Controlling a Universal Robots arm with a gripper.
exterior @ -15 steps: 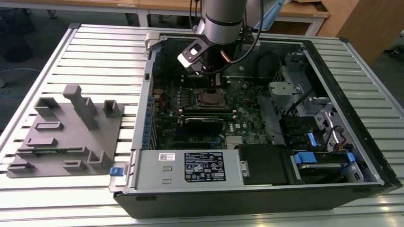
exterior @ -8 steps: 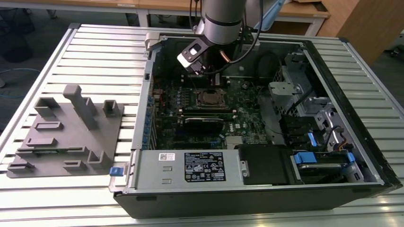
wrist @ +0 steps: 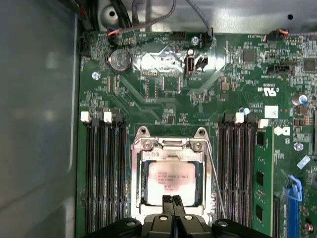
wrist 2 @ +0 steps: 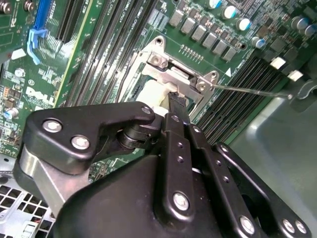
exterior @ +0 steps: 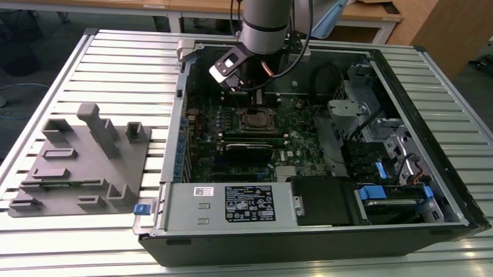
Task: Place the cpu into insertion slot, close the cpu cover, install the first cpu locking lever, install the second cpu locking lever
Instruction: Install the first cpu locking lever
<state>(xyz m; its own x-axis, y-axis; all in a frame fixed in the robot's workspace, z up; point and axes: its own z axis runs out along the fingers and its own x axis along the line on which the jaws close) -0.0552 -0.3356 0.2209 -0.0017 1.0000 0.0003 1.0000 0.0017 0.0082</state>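
Cpu (wrist: 172, 179) is sitting flat in the insertion slot (wrist: 142, 191) on the green motherboard (wrist: 163, 94), its grey top showing through the cut-out of the cpu cover (wrist: 171, 156), which is lying down over it. The gripper (wrist: 172, 199) is resting at the cover's edge, fingers pinched together and holding nothing; whether it is actually touching is hard to tell. One thin locking lever (wrist 2: 250, 89) is sticking out free beside the socket, so placing and closing are looking done, while the latching is looking unfinished.
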